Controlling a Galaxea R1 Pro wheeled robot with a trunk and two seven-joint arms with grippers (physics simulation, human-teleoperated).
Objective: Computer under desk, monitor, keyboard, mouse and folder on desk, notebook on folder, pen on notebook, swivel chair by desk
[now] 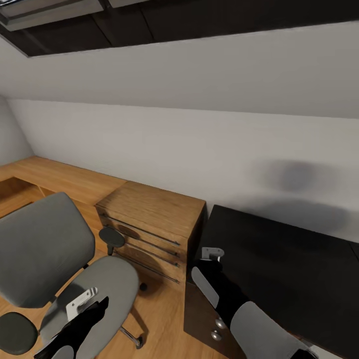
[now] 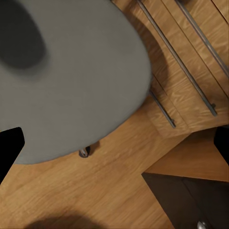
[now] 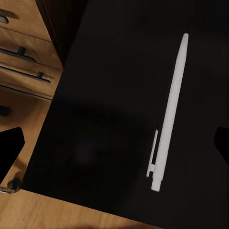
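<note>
Pen (image 3: pixel 171 112): loose on black worktop (image 1: pixel 289 269), unstacked. Swivel chair (image 1: pixel 65 279): seat bare. Both arms' fingers spread, empty. Most steps outstanding.

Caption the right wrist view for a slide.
White pen lying flat on the black desk, wooden drawers alongside.

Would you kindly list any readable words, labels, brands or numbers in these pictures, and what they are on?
None: no readable text on the pen, the desk, the swivel chair or the wooden chest of drawers.
</note>
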